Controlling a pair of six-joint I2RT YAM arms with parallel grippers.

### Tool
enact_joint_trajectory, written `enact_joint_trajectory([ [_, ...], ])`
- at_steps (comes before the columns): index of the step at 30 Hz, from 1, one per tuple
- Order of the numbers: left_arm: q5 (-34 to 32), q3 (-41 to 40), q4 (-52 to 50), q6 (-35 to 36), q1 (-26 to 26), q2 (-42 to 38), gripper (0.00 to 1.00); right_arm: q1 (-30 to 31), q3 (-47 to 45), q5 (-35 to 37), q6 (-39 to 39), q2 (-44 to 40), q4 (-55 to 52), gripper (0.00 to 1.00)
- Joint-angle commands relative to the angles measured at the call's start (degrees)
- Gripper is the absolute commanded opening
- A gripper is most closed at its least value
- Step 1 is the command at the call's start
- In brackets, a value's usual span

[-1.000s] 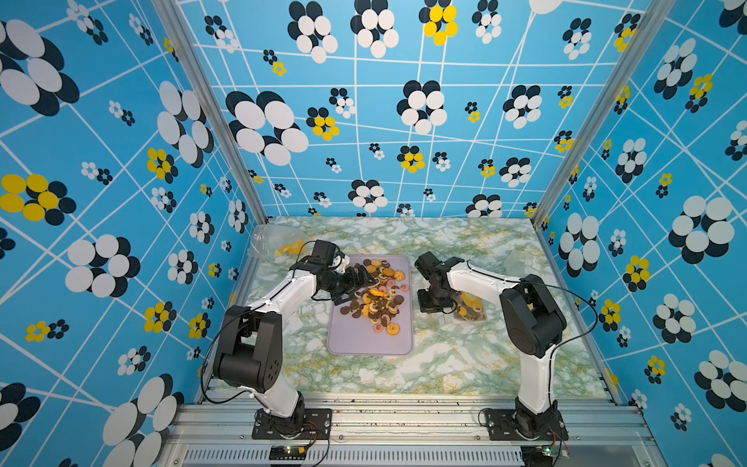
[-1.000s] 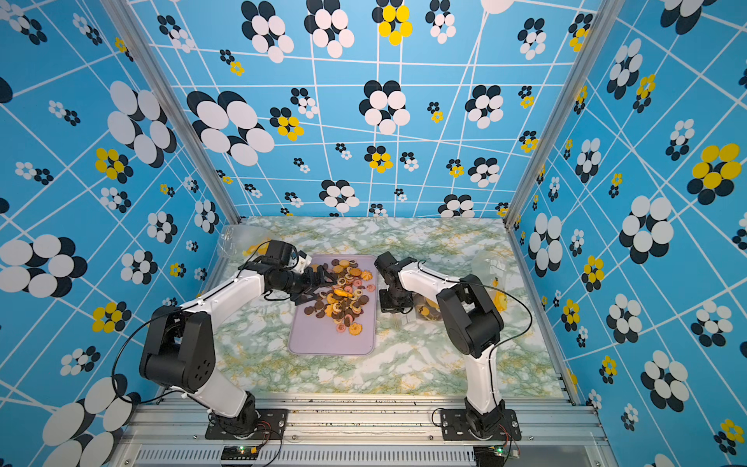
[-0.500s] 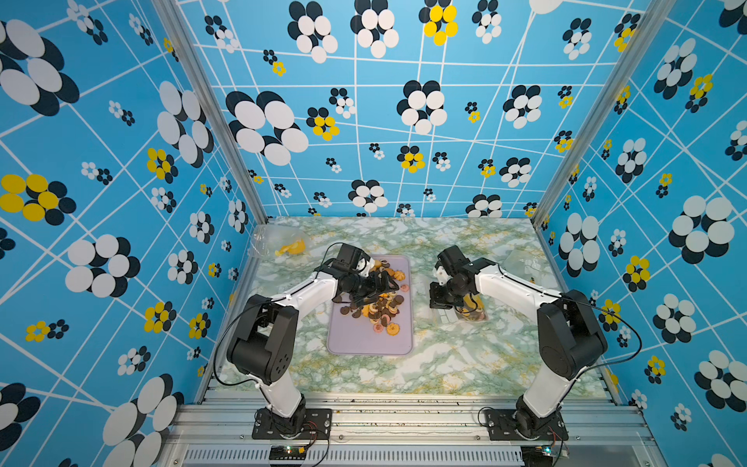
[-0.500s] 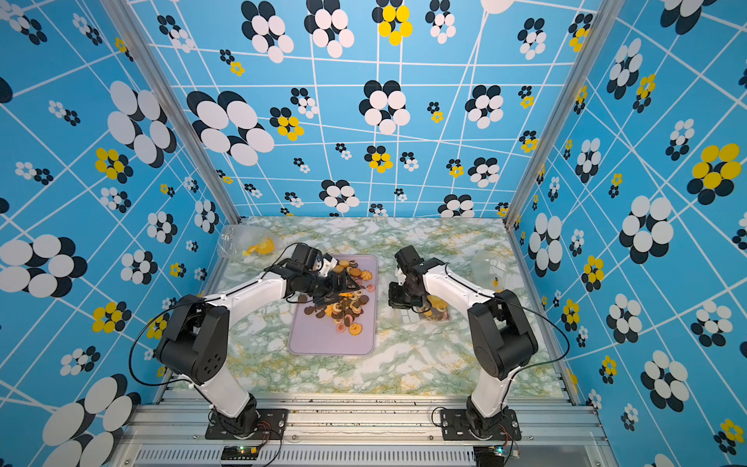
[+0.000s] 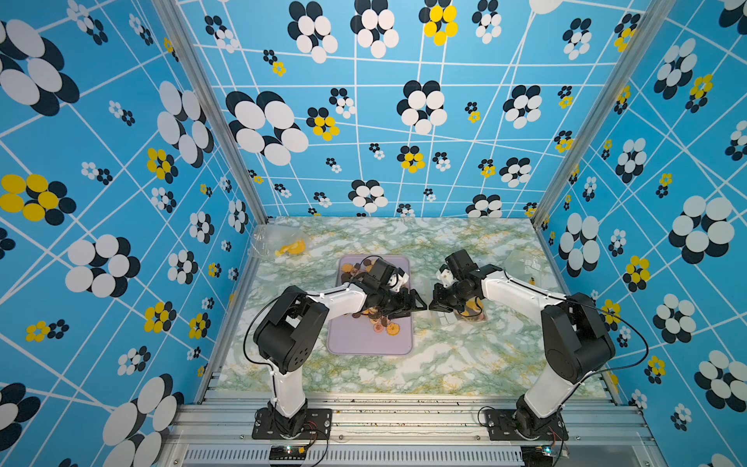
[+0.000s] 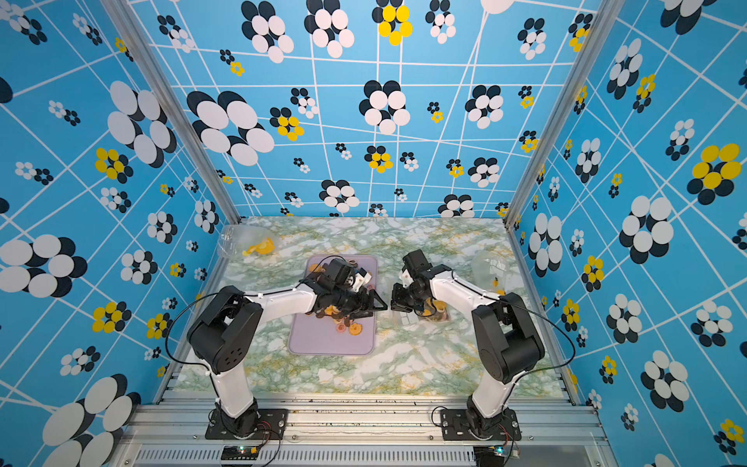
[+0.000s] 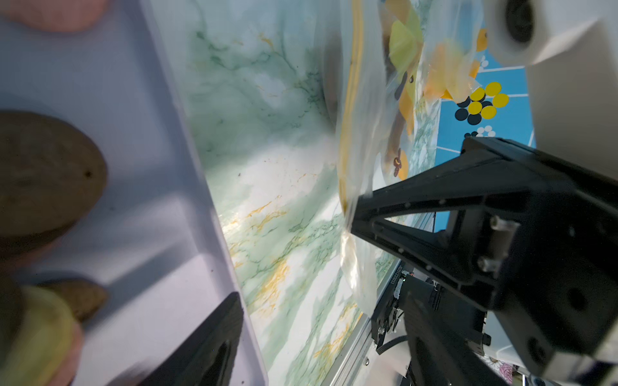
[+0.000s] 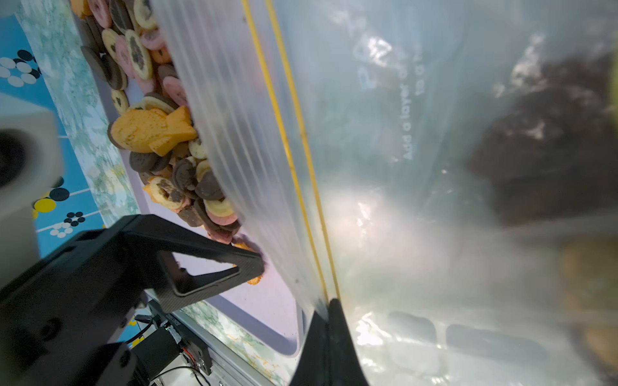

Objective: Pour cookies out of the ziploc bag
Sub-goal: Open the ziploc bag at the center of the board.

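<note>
Marble-patterned table [image 5: 444, 364] stands between blue flowered walls [image 5: 121, 202]. In both top views a lavender tray [image 5: 364, 343] lies at the middle, with the cookies [image 5: 390, 329] strewn along it, partly hidden by the left arm. The left gripper [image 5: 420, 306] hangs over the tray's right edge and faces the right gripper [image 5: 435, 302], their tips almost meeting. Just right of the tray, the right gripper holds the ziploc bag [image 5: 469, 317], with a few orange and brown cookies inside.

From the left wrist, one of its fingers [image 7: 214, 341] shows above the tray's rim [image 7: 207, 200], jaws standing apart. The bag's [image 7: 364, 133] yellow-lined edge runs to the right gripper's tip.

From the right wrist, its own finger [image 8: 329, 331] pinches the bag [image 8: 418, 167] at the zip line, jaws closed tight. The left gripper's triangular finger [image 8: 217, 267] is close to the bag's outer side. Pink, brown and cream cookies [image 8: 160, 83] pile on the tray [image 8: 267, 300] around a fish-shaped biscuit [image 8: 150, 130]. Dark ones show blurred inside the bag.
</note>
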Motion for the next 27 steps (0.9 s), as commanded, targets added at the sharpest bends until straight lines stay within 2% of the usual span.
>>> enact_joint_trajectory([
  [1,1.19,1.95,1.17,-0.2,-0.8,2.04,0.64,-0.62,-0.79,-1.76,1.12,-1.95,1.04,0.0],
  [3,1.31,2.08,1.17,-0.3,-1.14,2.55,0.6,-1.04,-1.14,-2.06,1.42,-2.2,1.44,0.0],
  [13,3.3,2.88,3.59,-0.84,-2.16,3.69,0.59,-1.47,-1.53,-2.6,1.65,-2.4,1.6,0.0],
  [21,3.62,3.87,3.06,-0.97,-2.55,5.04,0.44,-1.7,-1.84,-2.9,2.05,-2.65,2.08,0.0],
  [22,3.65,3.84,3.1,-1.01,-2.54,5.19,0.39,-1.77,-1.84,-2.94,2.05,-2.74,2.1,0.0],
  [27,3.9,4.07,3.34,-1.11,-2.64,5.27,0.26,-2.12,-2.23,-3.34,2.27,-2.95,2.39,0.0],
])
